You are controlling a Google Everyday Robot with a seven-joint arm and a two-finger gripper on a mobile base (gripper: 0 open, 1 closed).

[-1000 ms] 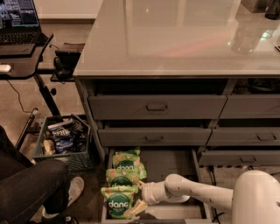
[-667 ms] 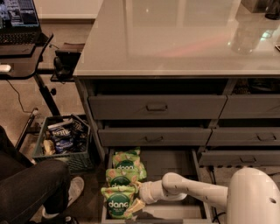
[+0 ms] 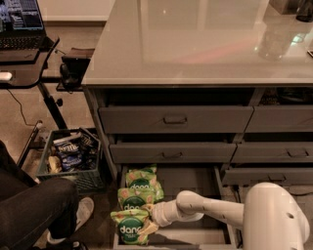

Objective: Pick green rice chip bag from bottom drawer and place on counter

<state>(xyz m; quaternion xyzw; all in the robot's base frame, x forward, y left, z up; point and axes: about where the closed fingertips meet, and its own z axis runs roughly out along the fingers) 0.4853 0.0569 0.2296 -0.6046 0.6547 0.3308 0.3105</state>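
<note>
The pincer (image 3: 149, 218) has slid a little closer inside the bottom drawer (image 3: 193, 184) and now, spread, touches the nearest green rice chip bag (image 3: 130, 229); closing seems next.

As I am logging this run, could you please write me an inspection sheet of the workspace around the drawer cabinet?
Surface: counter, glossy with reflections; dark item at its far right corner.
Job's things: bottom drawer pulled open; three green rice chip bags in a row along its left side.
Clutter: crate of snacks on the floor left of the cabinet.
Grippers: claw low in the bottom drawer, at the two nearest bags.
Cables: thin cable on the floor under the black desk.
Surroundings: laptop on that desk; a person's leg at lower left.
</note>
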